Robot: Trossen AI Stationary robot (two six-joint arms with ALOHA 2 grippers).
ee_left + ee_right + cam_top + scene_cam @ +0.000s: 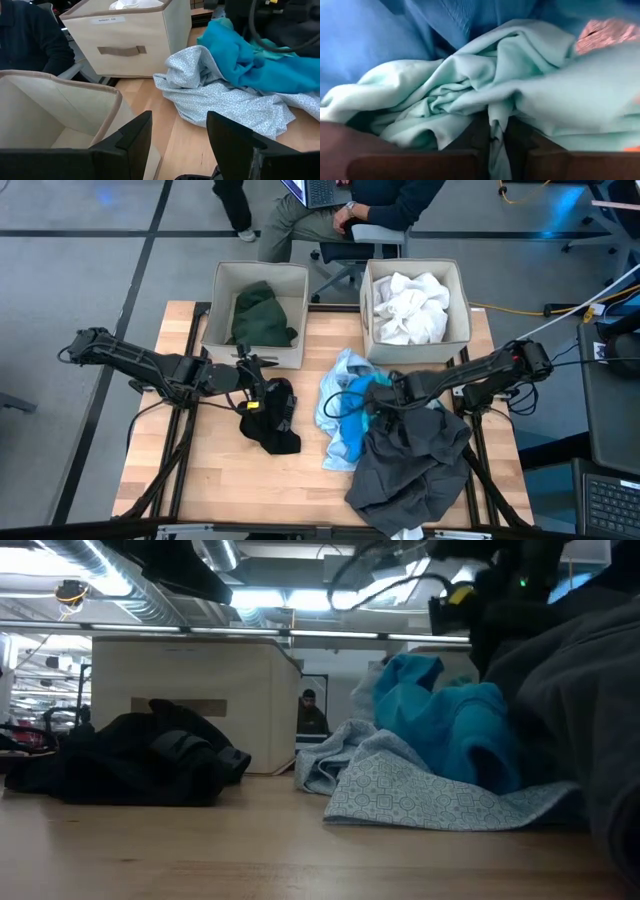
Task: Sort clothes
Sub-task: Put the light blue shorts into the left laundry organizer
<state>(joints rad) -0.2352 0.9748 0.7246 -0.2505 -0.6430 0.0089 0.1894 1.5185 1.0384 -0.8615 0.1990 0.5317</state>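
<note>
Turquoise garment: soft, light, limp, best taken by a bunched fold, as right gripper pinches one; left gripper part open, empty.

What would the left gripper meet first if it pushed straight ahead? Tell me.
Probably the pale blue patterned garment, which lies ahead between the open jaws of the left gripper; the turquoise garment lies beyond it. Depth is uncertain.
</note>
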